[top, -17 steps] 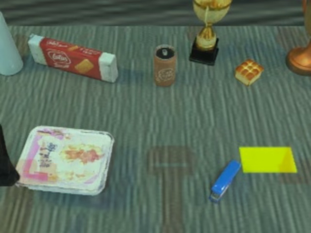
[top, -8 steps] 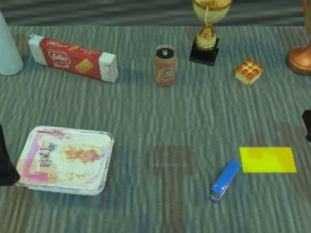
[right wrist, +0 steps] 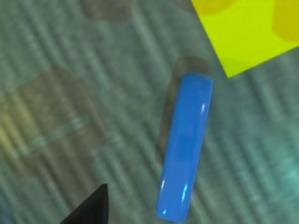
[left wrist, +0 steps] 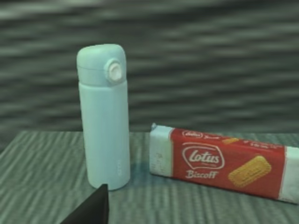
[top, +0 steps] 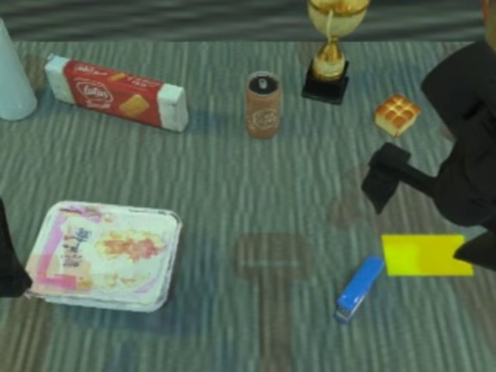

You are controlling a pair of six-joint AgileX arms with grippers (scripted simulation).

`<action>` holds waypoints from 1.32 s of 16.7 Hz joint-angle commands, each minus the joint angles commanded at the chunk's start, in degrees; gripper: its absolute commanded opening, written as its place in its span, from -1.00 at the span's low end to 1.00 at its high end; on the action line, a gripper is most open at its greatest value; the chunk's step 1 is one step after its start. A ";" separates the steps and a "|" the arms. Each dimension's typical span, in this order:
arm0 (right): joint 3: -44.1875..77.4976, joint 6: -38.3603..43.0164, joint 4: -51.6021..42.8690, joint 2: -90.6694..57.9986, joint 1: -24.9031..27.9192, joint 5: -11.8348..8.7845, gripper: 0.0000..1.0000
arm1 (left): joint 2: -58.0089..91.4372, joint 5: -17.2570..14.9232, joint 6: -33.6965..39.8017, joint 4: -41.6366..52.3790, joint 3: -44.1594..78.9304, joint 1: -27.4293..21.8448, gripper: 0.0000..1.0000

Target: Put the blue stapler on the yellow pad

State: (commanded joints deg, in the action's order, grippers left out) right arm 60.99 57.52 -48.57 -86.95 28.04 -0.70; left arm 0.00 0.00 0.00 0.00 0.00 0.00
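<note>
Far left, the left arm [top: 8,256] sits parked at the table's edge, only a dark sliver in view; whether its jaws are released or clenched I cannot tell. Beside it lies a sealed food tray [top: 105,254] with a pink and orange printed film, its writing too small to read. Up at the back left stands a pale mint flask [left wrist: 103,116], and just beside it a red and white biscuit packet [left wrist: 219,163] reading "Lotus Biscoff". Centre back, a brown can [top: 263,105] stands upright, its label unreadable. Next along, a gold trophy [top: 332,46] on a black base, then a small bread bun [top: 397,115]. Lower right, the blue stapler [top: 359,289] lies on the table, angled, its upper end just beside the near-left corner of the yellow pad [top: 422,256], not on it. Above them hangs the right gripper [top: 385,180], clear of the stapler, holding nothing; I cannot tell whether its jaws are parted.
</note>
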 joint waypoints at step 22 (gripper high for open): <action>5.96 13.70 7.07 -27.81 6.82 -0.01 1.00 | 0.00 0.00 0.00 0.00 0.00 0.00 1.00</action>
State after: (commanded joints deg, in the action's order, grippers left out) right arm 66.95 71.22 -41.50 -114.76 34.86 -0.71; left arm 0.00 0.00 0.00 0.00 0.00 0.00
